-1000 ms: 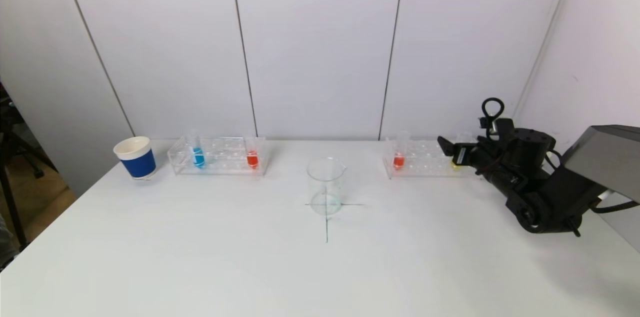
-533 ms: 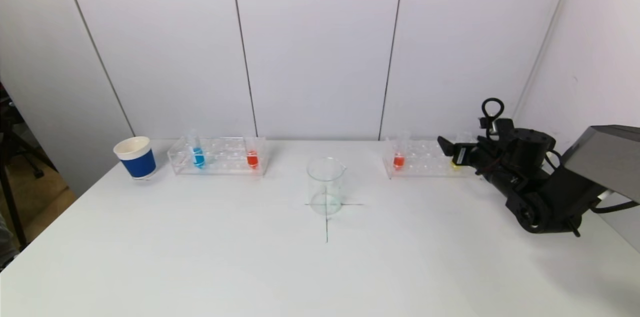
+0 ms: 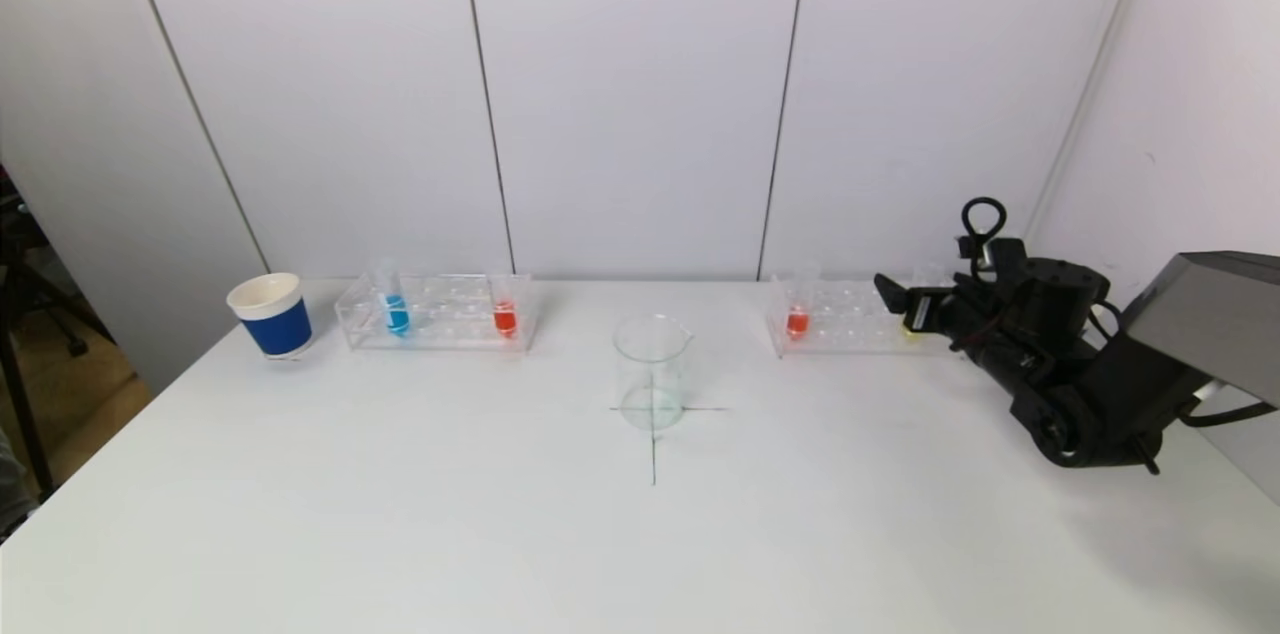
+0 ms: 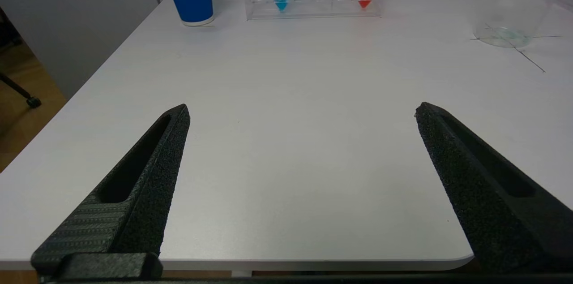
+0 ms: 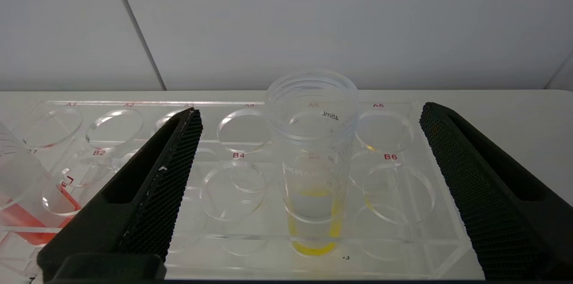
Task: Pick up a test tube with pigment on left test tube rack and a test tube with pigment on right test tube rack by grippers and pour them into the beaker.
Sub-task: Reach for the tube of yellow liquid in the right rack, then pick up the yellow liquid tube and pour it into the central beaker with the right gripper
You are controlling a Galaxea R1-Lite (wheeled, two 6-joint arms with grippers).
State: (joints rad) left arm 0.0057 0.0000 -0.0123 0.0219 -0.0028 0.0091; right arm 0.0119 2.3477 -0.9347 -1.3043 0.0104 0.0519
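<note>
Two racks (image 3: 436, 324) (image 3: 850, 326), coloured tubes, clear beaker (image 3: 652, 372) between

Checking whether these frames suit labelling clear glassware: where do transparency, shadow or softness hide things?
Head view: the beaker is faint against the white table, its shadow weak. Right wrist view: the yellow tube is crisp; the red tube is cut off at the edge. Left wrist view: the beaker is cropped at the corner.
</note>
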